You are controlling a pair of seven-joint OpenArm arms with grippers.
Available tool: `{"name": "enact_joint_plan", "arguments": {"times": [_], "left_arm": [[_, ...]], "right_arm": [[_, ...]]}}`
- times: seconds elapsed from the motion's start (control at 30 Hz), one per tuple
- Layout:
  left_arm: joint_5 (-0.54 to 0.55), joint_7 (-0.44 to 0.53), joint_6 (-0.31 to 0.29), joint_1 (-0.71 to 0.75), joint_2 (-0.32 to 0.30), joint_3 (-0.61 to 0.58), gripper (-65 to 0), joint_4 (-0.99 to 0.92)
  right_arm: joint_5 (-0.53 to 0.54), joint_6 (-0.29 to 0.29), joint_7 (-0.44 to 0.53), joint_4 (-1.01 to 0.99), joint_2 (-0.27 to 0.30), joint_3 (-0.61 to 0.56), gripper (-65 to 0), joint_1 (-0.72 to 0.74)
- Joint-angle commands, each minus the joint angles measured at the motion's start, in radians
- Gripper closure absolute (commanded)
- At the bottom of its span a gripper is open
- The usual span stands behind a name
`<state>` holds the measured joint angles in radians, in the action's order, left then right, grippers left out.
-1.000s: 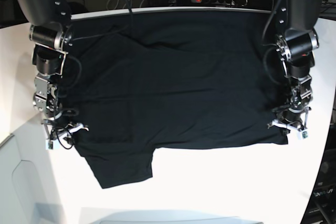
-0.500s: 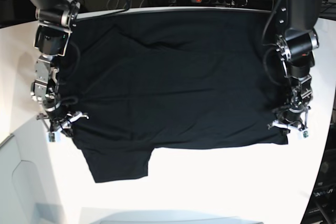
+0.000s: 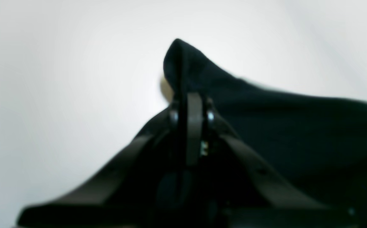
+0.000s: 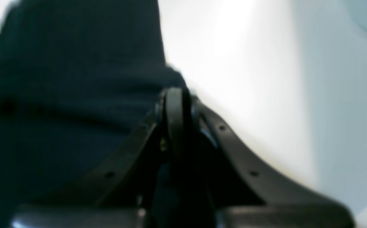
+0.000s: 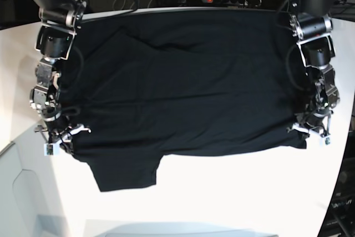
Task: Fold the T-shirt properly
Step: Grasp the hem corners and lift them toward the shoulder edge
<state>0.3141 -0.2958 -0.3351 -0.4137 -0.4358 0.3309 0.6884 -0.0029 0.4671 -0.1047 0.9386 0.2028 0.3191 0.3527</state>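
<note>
White table [image 5: 233,192] bears one black T-shirt [image 5: 188,81]; two sets of fingers [image 3: 193,104] [image 4: 174,104] clench its edges.

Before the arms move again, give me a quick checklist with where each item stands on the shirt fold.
1. Left gripper shut on the shirt: ok; in the left wrist view a cloth corner sticks up past the closed fingers.
2. Right gripper shut on the shirt: ok; in the right wrist view cloth sits at the closed tips.
3. Both grips at matching height on opposite side edges: ok in the base view.
4. Cloth between the grippers spread: ok, only light wrinkles.
5. Sleeve straightened: not ok; it lies loose on the table below the near edge.
6. Print side facing down: cannot tell; only black shows.
</note>
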Motion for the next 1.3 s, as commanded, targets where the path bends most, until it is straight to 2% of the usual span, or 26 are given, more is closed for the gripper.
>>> {"name": "enact_joint_plan", "arguments": {"times": [0.0, 0.13, 0.3, 0.4, 0.6, 0.77, 0.9, 0.97, 1.1, 1.27], "left_arm": [[0.018, 0.014, -0.003, -0.006, -0.010, 0.003, -0.1, 0.073], [0.089, -0.035, -0.002, 0.071, -0.002, 0.029, -0.1, 0.228], [0.113, -0.115, -0.006, 0.103, 0.002, 0.145, -0.1, 0.290], [0.113, -0.145, -0.009, 0.108, 0.004, 0.175, -0.1, 0.296], [0.113, -0.151, -0.011, 0.151, 0.004, 0.216, -0.1, 0.313], [0.115, -0.151, -0.011, 0.244, 0.007, 0.215, -0.1, 0.370], [0.115, -0.150, -0.011, 0.309, 0.032, 0.250, -0.1, 0.431], [0.115, -0.151, -0.011, 0.338, 0.038, 0.287, -0.1, 0.468], [0.115, -0.154, -0.011, 0.395, 0.087, 0.356, -0.1, 0.543], [0.113, -0.204, -0.011, 0.427, 0.117, 0.388, -0.1, 0.561]], "right_arm": [[0.008, 0.000, 0.026, 0.040, -0.001, 0.013, 0.0, 0.016], [0.008, 0.003, 0.024, 0.092, -0.012, 0.042, 0.0, -0.005], [0.008, 0.005, 0.026, 0.147, -0.012, 0.047, 0.0, -0.059], [0.010, 0.005, 0.026, 0.210, -0.013, 0.047, 0.0, -0.103], [0.010, 0.005, 0.027, 0.293, -0.026, 0.065, 0.0, -0.182], [0.010, 0.005, 0.027, 0.300, -0.026, 0.067, 0.0, -0.232], [0.010, 0.005, 0.027, 0.366, -0.027, 0.067, 0.0, -0.291], [0.010, 0.005, 0.027, 0.409, -0.049, 0.067, 0.0, -0.317], [0.010, 0.006, 0.027, 0.472, -0.056, 0.067, 0.0, -0.353], [0.010, 0.006, 0.027, 0.480, -0.053, 0.068, 0.0, -0.389]]}}
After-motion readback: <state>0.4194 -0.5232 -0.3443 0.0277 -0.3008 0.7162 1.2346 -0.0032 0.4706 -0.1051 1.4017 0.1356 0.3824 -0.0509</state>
